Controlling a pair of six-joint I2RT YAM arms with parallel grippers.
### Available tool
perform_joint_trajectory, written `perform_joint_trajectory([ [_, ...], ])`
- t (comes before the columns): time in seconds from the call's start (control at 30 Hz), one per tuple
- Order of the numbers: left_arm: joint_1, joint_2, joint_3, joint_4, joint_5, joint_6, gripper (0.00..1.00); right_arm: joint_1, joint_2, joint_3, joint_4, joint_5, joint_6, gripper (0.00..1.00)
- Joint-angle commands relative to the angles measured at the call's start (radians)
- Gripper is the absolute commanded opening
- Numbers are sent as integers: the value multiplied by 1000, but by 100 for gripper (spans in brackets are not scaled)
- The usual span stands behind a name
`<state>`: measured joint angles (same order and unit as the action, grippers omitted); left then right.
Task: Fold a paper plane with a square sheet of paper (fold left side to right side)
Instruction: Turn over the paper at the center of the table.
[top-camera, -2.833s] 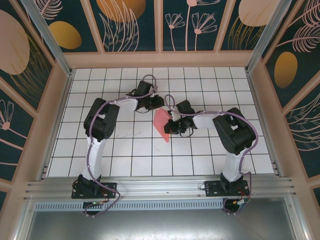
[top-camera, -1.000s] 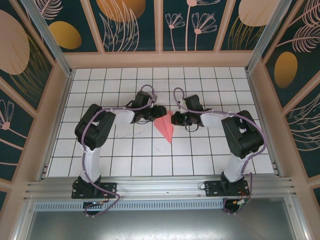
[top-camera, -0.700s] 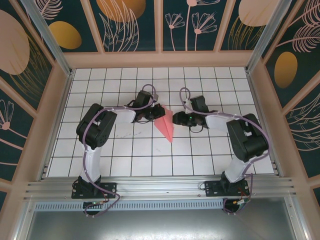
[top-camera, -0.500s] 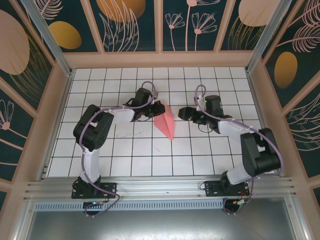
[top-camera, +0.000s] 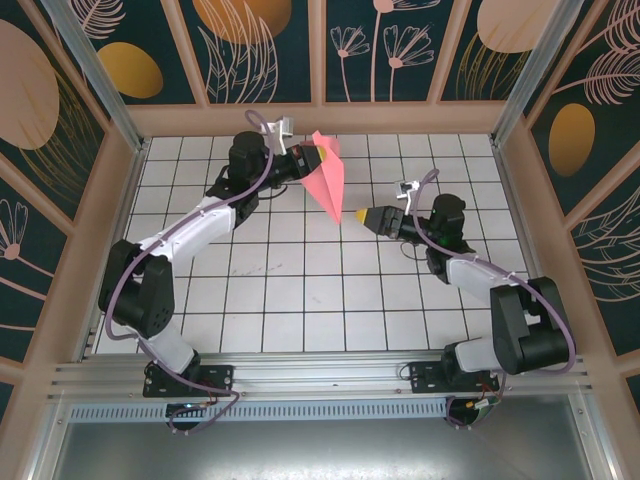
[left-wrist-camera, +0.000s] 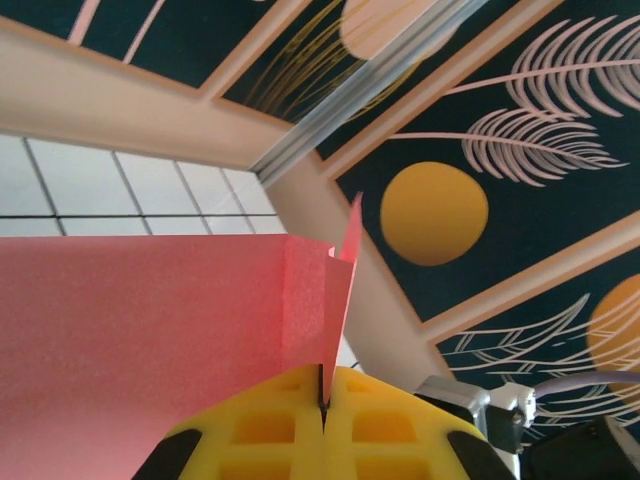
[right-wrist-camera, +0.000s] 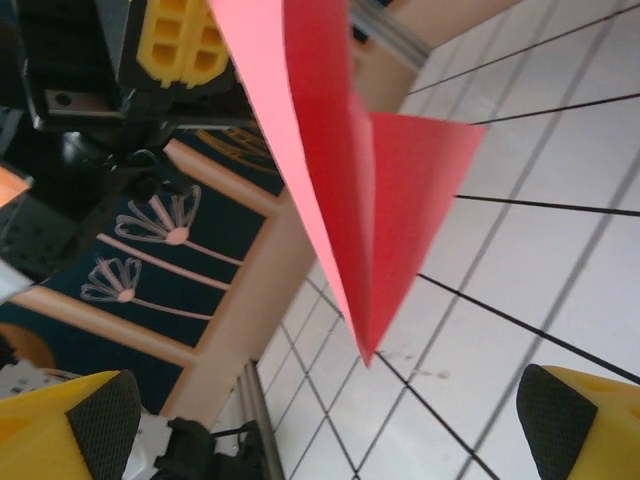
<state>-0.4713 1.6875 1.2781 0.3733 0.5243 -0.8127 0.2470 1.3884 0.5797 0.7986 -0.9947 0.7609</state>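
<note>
Since 0.5 s back: the left arm has stretched toward the far edge of the table (top-camera: 250, 300) and carried the plane (top-camera: 328, 180) up with it, away from the table's middle. The right arm has risen too. Its jaws, close on the plane 1 s ago, have let go and spread.

Left gripper (top-camera: 312, 157): pressed together, pinching the plane's wide tail end. In the left wrist view the 2 yellow fingers (left-wrist-camera: 270, 430) meet with no gap, a thin upright edge of paper caught in the seam. From there the plane (left-wrist-camera: 150, 330) spreads left as a flat pink-red face, with 1 small flap standing up beside it.

Right gripper (top-camera: 362, 215): spread wide, holding nothing. In the right wrist view of the gripper (right-wrist-camera: 325, 425), 1 yellow fingertip (right-wrist-camera: 45, 440) sits in each lower corner with bare tile between. In the top view its tip sits just beside the plane's nose; touching or apart, cannot tell there.

Count: 1 plane, 2 arms, 2 grippers.

Plane: pink-red, a narrow dart creased along its length. In the right wrist view the plane (right-wrist-camera: 340, 200) shows 2 layers, a paler long face and a darker triangular wing beside it. It is held off the table over the far edge, about mid-width, tail high and far, nose pointing down toward the near right. The left gripper's yellow pads (right-wrist-camera: 175, 40) sit at its top.
</note>
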Motion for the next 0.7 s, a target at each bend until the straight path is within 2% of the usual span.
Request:
perform_joint_trajectory([
  [0.0, -3, -20, 6, 100, 52, -70, 0, 35, 47, 45, 182, -55, 83, 99],
  [0.37, -4, -43, -40, 199, 95, -153, 1, 83, 195, 142, 327, -38, 193, 98],
  [0.67, -4, -25, -62, 234, 118, -198, 1, 68, 202, 190, 294, -23, 181, 74],
])
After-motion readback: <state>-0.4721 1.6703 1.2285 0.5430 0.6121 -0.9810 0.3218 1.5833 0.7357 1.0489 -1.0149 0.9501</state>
